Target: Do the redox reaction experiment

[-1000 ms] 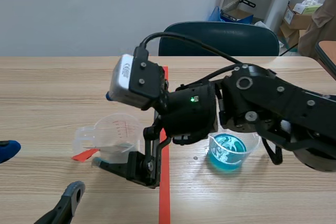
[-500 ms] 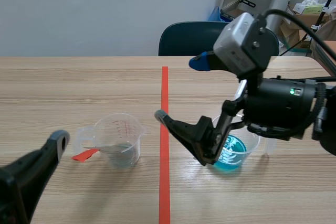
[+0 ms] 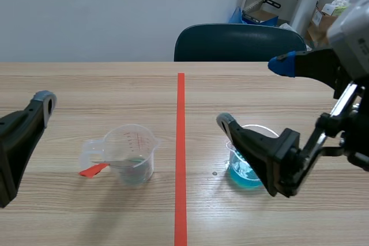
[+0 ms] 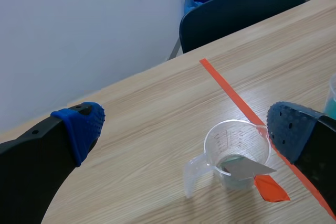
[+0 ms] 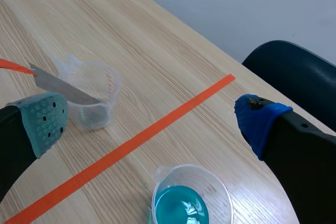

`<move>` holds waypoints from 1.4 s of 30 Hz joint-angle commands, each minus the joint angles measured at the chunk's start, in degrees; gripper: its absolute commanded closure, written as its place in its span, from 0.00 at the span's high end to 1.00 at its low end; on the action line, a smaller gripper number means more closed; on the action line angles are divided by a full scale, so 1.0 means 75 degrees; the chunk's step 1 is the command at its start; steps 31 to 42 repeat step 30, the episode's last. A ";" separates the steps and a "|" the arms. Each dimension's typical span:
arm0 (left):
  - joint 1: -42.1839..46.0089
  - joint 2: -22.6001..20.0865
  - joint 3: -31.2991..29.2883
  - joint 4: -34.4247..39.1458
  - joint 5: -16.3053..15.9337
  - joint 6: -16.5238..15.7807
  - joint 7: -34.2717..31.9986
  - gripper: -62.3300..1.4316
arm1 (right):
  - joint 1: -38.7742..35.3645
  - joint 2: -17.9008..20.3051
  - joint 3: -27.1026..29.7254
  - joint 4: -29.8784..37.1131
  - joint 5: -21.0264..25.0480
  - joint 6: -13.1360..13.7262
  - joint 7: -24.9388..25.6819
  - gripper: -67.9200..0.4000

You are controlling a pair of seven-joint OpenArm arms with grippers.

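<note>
Both grippers raised and open above a table (image 3: pixel 86 84) with two beakers.
A chair (image 3: pixel 239 41) stands behind the table. The right gripper (image 5: pixel 152 121) hangs near the blue beaker (image 5: pixel 191 200), jaws wide apart and empty. The left gripper (image 4: pixel 186 129), jaws also wide apart, is to the left of the clear beaker (image 3: pixel 131 154) across the tape line (image 3: pixel 180 159). A metal strip (image 4: pixel 242 166) leans in the clear beaker, its orange end sticking out.
</note>
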 commanded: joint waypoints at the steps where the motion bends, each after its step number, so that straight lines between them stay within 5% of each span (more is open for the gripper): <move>1: -0.0073 0.0224 0.0047 0.0073 0.0050 0.0020 -0.0096 1.00 | -0.0163 -0.0006 0.0245 0.0146 0.0227 -0.0038 0.0111 1.00; 13: -0.0070 0.0367 0.0047 0.0073 0.0050 0.0020 -0.0140 1.00 | -0.1416 -0.0006 0.1804 0.0335 0.0968 -0.0032 0.0160 1.00; 42: -0.0070 0.0367 0.0047 0.0073 0.0108 0.0020 -0.0111 1.00 | -0.1504 -0.0003 0.1932 0.0341 0.1119 -0.0026 0.0149 1.00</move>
